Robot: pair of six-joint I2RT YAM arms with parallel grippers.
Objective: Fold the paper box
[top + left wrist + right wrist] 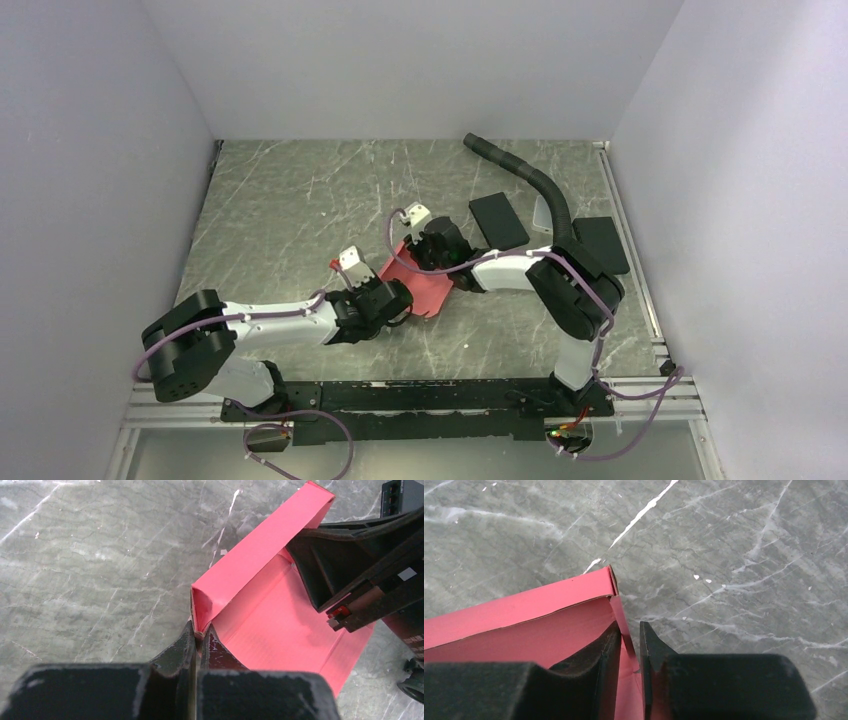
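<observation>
The paper box [425,285] is red-pink cardboard lying mid-table, with one long wall folded up. In the left wrist view the box [280,615] shows this raised wall and a flat floor. My left gripper [201,632] is shut on the near corner of the raised wall; in the top view the left gripper [392,300] is at the box's left edge. My right gripper [629,630] straddles a short side wall at the far corner of the box [524,625], its jaws almost closed on it. In the top view the right gripper [428,252] is at the box's far edge.
A black flat pad [499,220] lies behind the right arm, and another black slab [603,243] lies further right. A black ribbed hose [530,180] curves across the back right. A metal rail [420,385] runs along the near edge. Grey walls enclose the table.
</observation>
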